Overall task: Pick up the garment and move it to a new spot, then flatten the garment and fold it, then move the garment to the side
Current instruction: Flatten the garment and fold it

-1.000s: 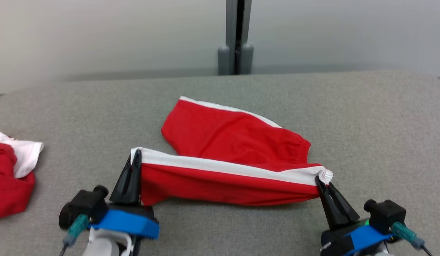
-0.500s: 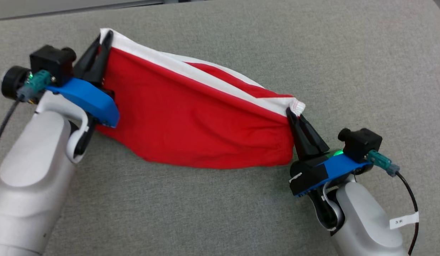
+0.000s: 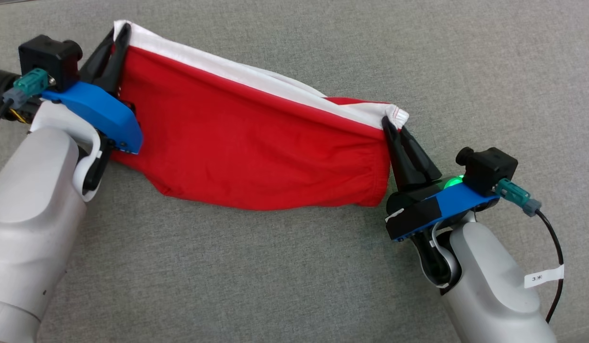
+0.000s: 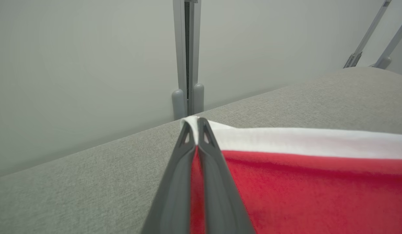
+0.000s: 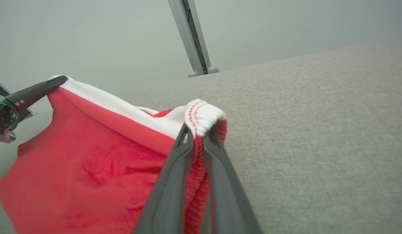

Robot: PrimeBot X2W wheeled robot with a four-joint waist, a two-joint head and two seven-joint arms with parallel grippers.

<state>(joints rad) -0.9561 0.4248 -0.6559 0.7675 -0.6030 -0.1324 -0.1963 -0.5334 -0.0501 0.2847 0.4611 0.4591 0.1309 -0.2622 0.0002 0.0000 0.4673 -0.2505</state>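
Note:
The garment is a pair of red shorts with a white side stripe, held stretched above the grey padded table between both arms. My left gripper is shut on its white-edged corner at the upper left; the left wrist view shows that gripper with the garment's cloth pinched between its fingers. At the right end, my right gripper is shut on the gathered elastic corner, seen close up where the right gripper pinches the garment. The red body hangs down toward me below the stripe.
The grey fabric surface stretches all around the garment. A grey post stands against the pale wall beyond the table's far edge. A black cable trails from my right wrist.
The head camera has tipped down, so the wall and the heap of red and white cloth at the left left the picture. Both grippers have lowered the stripe edge, and the garment now hangs doubled.

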